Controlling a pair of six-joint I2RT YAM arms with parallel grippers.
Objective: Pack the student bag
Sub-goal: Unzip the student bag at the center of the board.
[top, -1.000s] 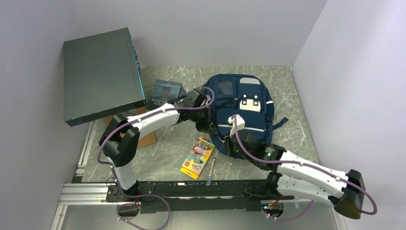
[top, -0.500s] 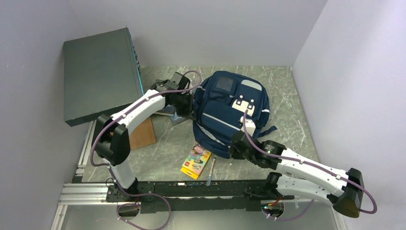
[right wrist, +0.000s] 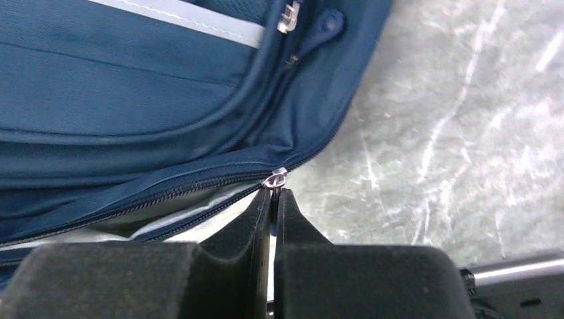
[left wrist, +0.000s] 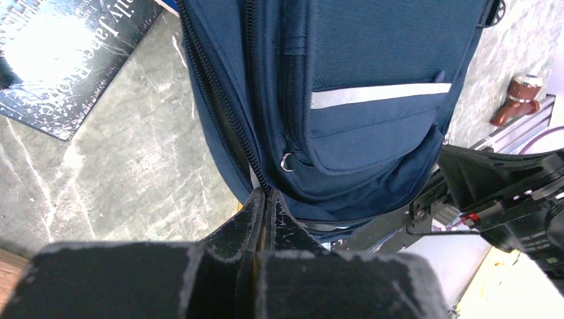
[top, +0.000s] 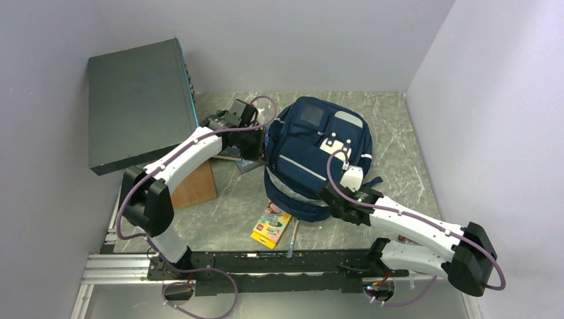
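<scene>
student bag: front-up on table, between both grippers; main zip partly open, pale lining in the gap.
left gripper: bag's left side, fingers pressed together on zipper track; pinched part hidden.
right gripper: bag's near right corner, clamped on zipper pull; tab buried between fingers.
book: left of bag, title cut off.
colourful box: at bag's near edge, far end hard to separate from it.

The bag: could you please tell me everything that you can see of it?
The bag is navy fabric with thin pale stripes and a pale patch on its front pocket. It lies front up on the table, with a dark strap showing at its right side. Its main zip is partly open, showing pale lining. The left gripper pinches its zip edge. The right gripper is shut on the zip pull.
</scene>
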